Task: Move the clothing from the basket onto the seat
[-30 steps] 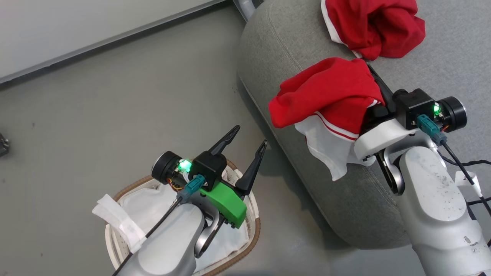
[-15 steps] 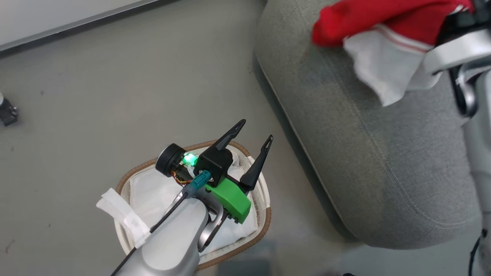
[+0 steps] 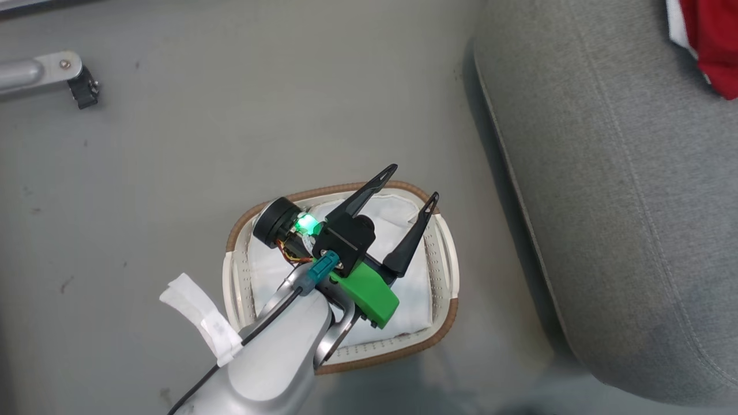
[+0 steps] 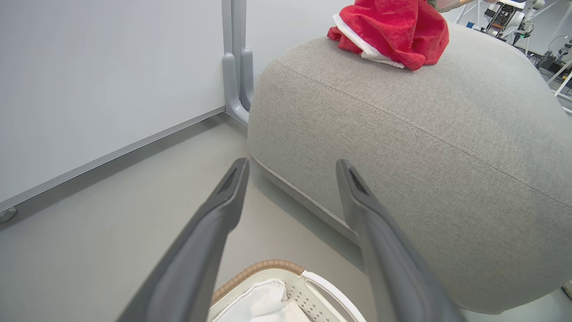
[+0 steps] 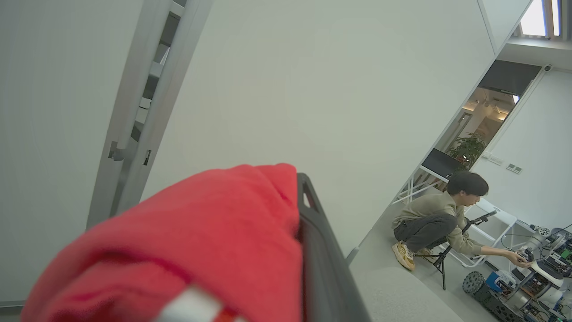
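The left pincer [image 3: 415, 181] hangs released, fingers spread, directly over the basket [image 3: 233, 271] and its white sheet [image 3: 265, 271]. Right of it lies the seat [image 3: 605, 202], 1 red garment [image 4: 393, 31] on top. The right pincer [image 5: 300, 188] is clenched on a second red garment [image 5: 201, 241].

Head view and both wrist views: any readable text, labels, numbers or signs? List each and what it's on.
None legible.
White tape tag: any marks are too blurred to read.
Red clothing on the sofa: white trim, no label or print visible.
Laundry basket: no marking seen.
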Controlling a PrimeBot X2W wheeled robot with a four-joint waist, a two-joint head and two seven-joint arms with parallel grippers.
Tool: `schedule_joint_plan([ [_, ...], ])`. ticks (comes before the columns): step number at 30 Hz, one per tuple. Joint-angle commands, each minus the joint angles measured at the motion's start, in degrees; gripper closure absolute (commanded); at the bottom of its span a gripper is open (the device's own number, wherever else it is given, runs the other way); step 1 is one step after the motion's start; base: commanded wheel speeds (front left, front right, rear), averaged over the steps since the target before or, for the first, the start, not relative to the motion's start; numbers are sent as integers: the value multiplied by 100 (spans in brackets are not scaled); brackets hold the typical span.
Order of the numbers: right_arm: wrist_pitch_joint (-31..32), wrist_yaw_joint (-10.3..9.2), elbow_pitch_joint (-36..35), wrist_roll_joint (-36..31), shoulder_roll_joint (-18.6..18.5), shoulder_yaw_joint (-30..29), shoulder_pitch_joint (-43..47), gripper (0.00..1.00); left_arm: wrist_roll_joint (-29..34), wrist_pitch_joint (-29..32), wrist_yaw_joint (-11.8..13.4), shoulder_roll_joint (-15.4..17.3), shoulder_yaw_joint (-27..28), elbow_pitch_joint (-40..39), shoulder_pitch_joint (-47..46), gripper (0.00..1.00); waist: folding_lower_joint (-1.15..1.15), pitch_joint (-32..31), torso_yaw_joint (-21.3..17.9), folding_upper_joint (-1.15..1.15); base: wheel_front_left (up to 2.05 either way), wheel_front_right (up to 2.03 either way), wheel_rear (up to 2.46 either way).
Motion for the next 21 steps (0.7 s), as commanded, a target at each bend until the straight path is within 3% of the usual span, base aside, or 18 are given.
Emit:
schedule_joint_plan([
  [1, -27, -8, 174, -58, -23, -119, 117, 100, 66, 5, -22, -13, -3, -37, -136, 0, 0, 396, 375, 0, 0, 0, 0],
  [8, -318, -8, 1065, -386, 211, -598, 861, 100, 136, 5, -16, -34, 4, -111, -233, 0, 0, 640, 463, 0, 0, 0, 0],
  [14, -482, -8, 1340, -614, 620, -815, 1275, 100, 161, 5, 0, -37, 56, -62, -222, 0, 0, 676, 322, 0, 0, 0, 0],
  [16, -510, -8, 1325, -690, 736, -842, 1326, 79, 153, 5, -5, -36, 63, -52, -225, 0, 0, 656, 263, 0, 0, 0, 0],
  [17, -512, -8, 1307, -716, 806, -843, 1364, 58, 148, 5, -6, -36, 78, -66, -222, 0, 0, 637, 232, 0, 0, 0, 0],
  [18, -515, -8, 1287, -734, 866, -837, 1392, 46, 138, 5, -7, -34, 93, -77, -211, 0, 0, 614, 204, 0, 0, 0, 0],
  [19, -518, -8, 1197, -748, 925, -816, 1422, 0, 123, 5, -8, -32, 111, -89, -190, 0, 0, 586, 170, 0, 0, 0, 0],
  [21, -518, -8, 1029, -742, 1019, -780, 1529, 0, 105, 5, -12, -31, 139, -106, -151, 0, 0, 526, 107, 0, 0, 0, 0],
])
